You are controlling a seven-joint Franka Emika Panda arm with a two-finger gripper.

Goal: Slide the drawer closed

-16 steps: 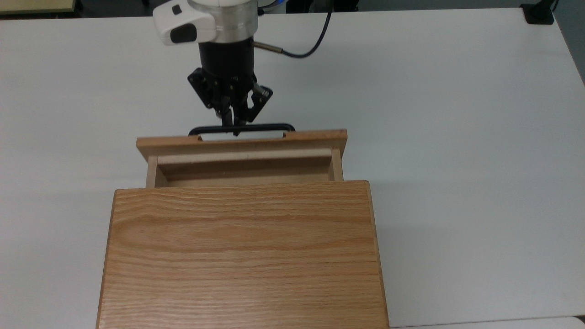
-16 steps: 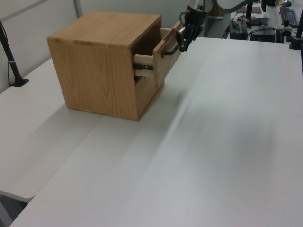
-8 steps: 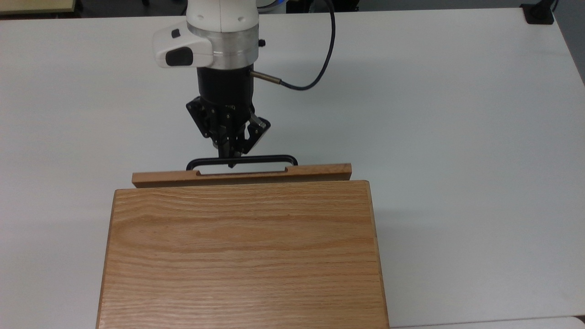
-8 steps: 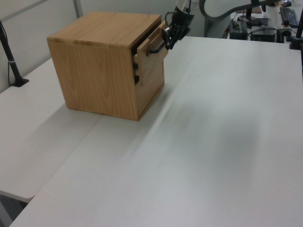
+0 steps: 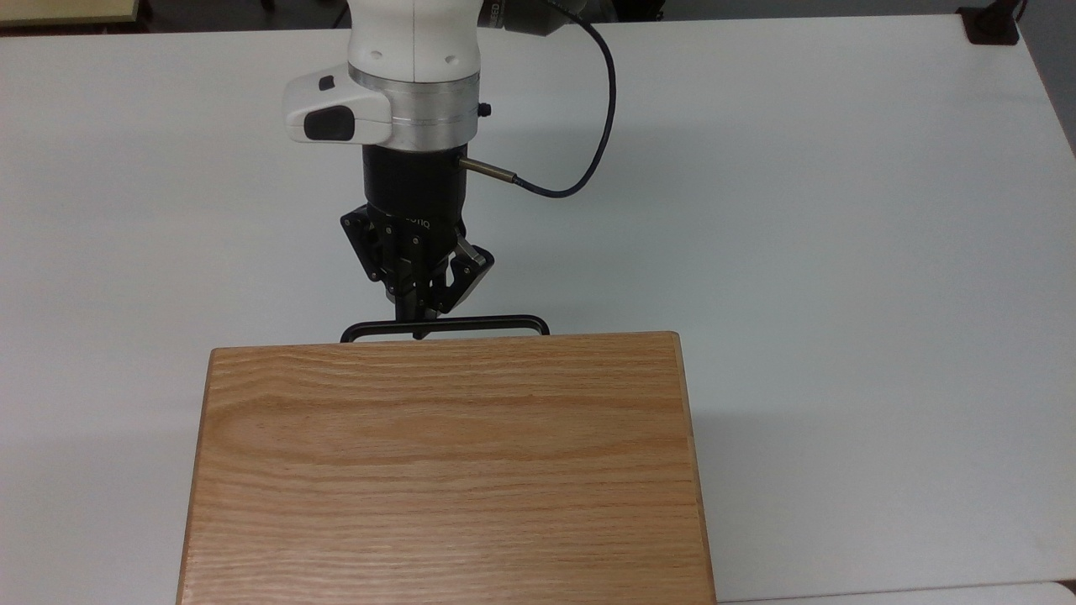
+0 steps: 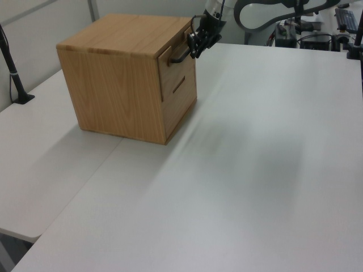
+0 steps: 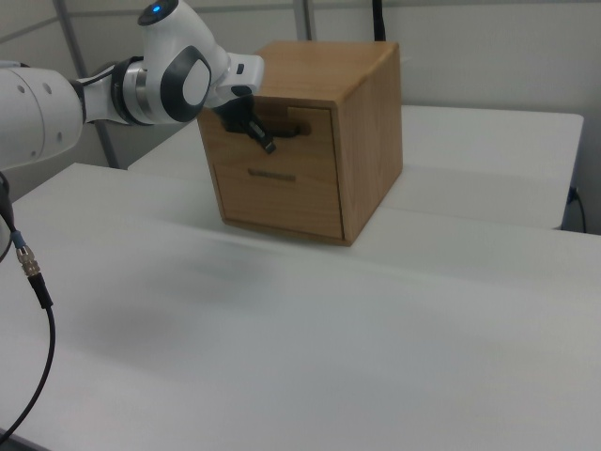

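Observation:
The drawer [image 7: 299, 125] sits pushed into the oak cabinet [image 5: 445, 470], its front panel flush with the cabinet face [image 6: 174, 63]. In the top view only its thin black bar handle [image 5: 483, 321] sticks out past the cabinet's top edge. My gripper [image 5: 418, 326] points at the handle's middle with its fingers closed around the bar. The right view has the gripper [image 7: 268, 146] at the upper front, on the handle [image 7: 289, 132]. The drawer's box is hidden inside the cabinet.
The cabinet stands on a white table [image 5: 841, 252]. A lower front with a slot [image 7: 270, 175] sits under the drawer. A black cable [image 5: 588, 143] loops off the wrist. A black post [image 6: 11, 62] stands at the left view's left, a black mount [image 5: 992, 25] at the top view's far right corner.
The drawer slid from about a third open to fully into the cabinet. My gripper followed it toward the cabinet, staying closed around the handle.

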